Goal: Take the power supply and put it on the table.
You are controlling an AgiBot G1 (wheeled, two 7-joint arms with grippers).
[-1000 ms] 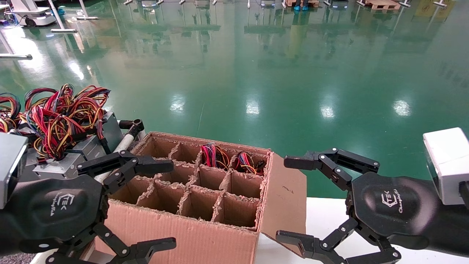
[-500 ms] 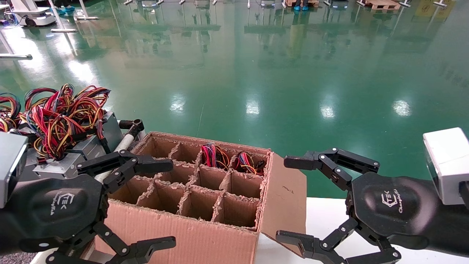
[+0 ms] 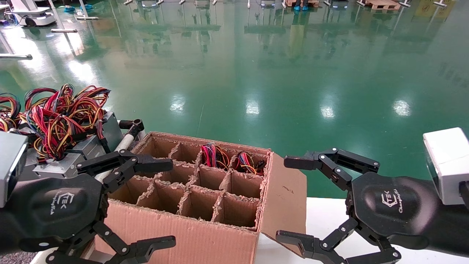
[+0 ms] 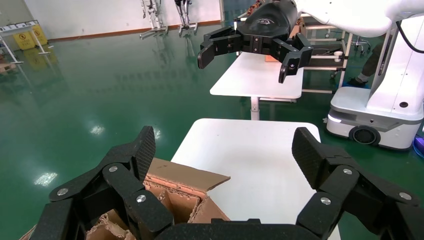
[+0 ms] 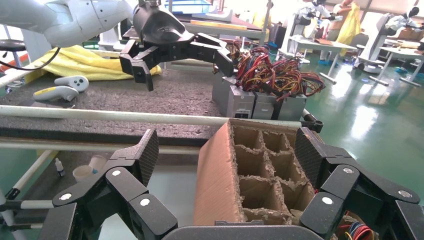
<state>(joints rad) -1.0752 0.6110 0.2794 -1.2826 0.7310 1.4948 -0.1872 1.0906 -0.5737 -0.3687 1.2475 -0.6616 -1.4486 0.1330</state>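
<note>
The robot's left end effector (image 3: pixel 144 203) hangs at the lower left of the head view, black fingers (image 3: pixel 146 164) spread wide and nothing between them. Its right end effector (image 3: pixel 293 200) is held at the lower right at about the same height, fingers (image 3: pixel 298 161) likewise parted and empty, pointing inward toward the left one. Both palms face the head camera, with a white wrist housing (image 3: pixel 447 165) behind the right one.
</note>
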